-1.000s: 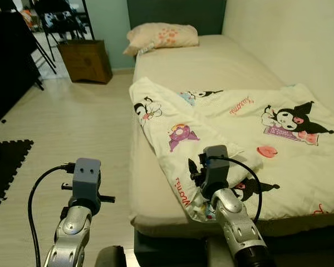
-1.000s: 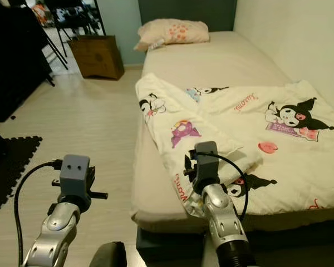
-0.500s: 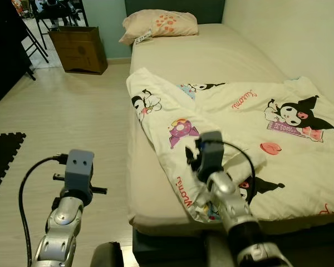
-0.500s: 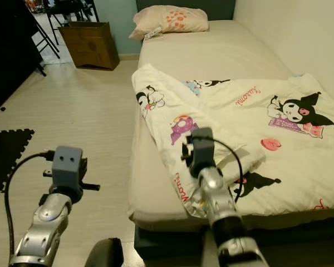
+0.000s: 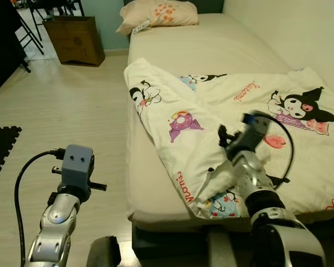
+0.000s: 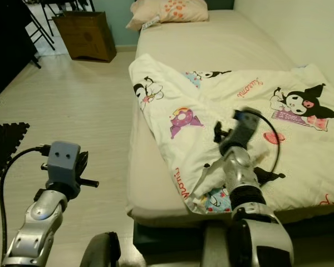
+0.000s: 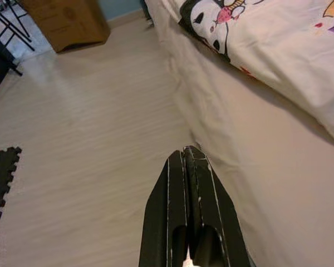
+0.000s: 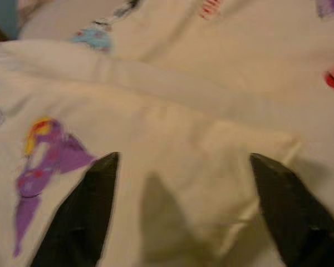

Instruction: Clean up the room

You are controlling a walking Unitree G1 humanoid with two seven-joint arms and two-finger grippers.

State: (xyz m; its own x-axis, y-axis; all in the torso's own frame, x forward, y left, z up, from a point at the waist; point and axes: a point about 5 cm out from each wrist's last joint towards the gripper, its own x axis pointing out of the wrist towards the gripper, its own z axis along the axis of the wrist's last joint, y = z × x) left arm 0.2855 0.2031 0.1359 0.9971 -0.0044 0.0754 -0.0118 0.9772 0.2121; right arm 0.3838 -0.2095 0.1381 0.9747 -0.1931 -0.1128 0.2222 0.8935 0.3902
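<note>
A white blanket (image 5: 239,105) printed with cartoon figures lies rumpled across the near part of the bed (image 5: 211,44), one folded corner hanging at the front edge. My right wrist (image 5: 250,130) is held over the blanket near that fold. In the right wrist view my right gripper (image 8: 182,161) is open, its fingers (image 8: 94,189) spread wide just above the cloth with nothing between them. My left gripper (image 7: 189,161) is shut and empty, out over the wooden floor beside the bed; its wrist (image 5: 77,167) is low on the left.
A pillow (image 5: 158,12) lies at the head of the bed. A brown cardboard box (image 5: 75,32) stands on the floor at the far left of the bed. A black foam mat (image 5: 0,150) lies at the left. A wall runs along the bed's right side.
My right arm has swung to the right and further over the blanket, its wrist turned. The camera has shifted a little. The left arm has hardly moved.
</note>
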